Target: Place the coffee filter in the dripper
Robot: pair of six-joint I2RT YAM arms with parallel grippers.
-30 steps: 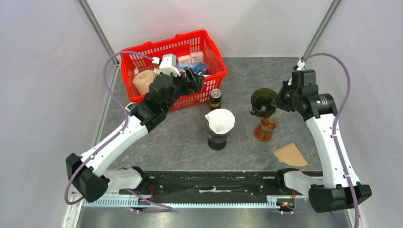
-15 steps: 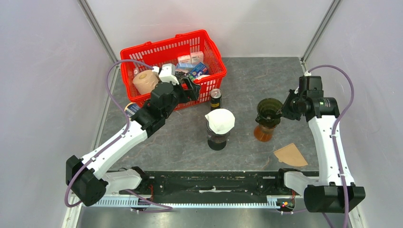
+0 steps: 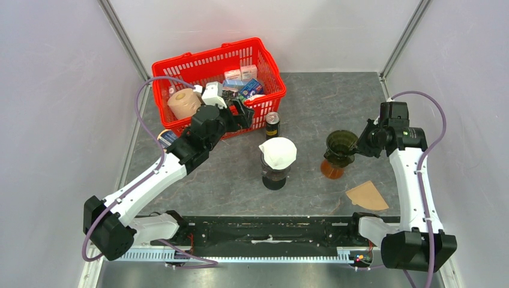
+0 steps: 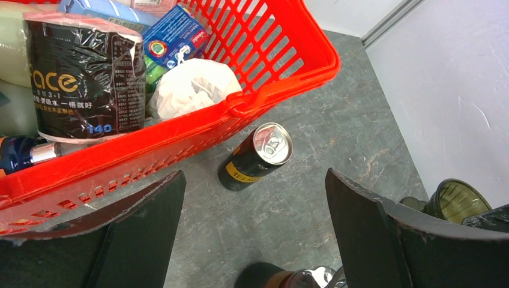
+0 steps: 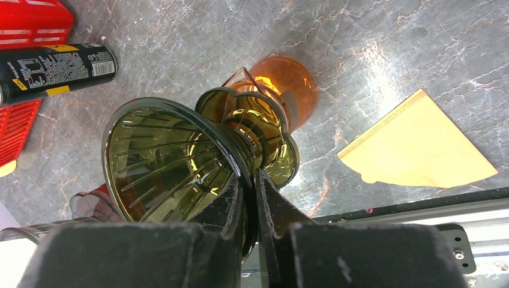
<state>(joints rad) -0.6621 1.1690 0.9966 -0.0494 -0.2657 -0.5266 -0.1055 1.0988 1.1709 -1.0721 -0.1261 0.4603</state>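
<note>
My right gripper (image 3: 359, 146) (image 5: 251, 180) is shut on the rim of a dark green transparent dripper (image 3: 341, 144) (image 5: 174, 162). It holds it tilted over the amber glass carafe (image 3: 332, 168) (image 5: 288, 84). A brown paper filter (image 3: 367, 195) (image 5: 420, 147) lies flat on the table to the front right. A white filter (image 3: 278, 151) sits in another dripper on a dark carafe (image 3: 275, 177) at the middle. My left gripper (image 3: 246, 108) (image 4: 255, 231) is open and empty, above the table next to the red basket (image 3: 174, 66).
The red basket (image 4: 282, 81) holds a toilet roll, boxes and a white bag. A black drink can (image 3: 272, 125) (image 4: 255, 157) stands in front of it. A black rail runs along the table's near edge (image 3: 270, 231).
My right gripper has carried the green dripper forward and down to the amber carafe. My left arm drew back slightly from the basket, then stayed still.
</note>
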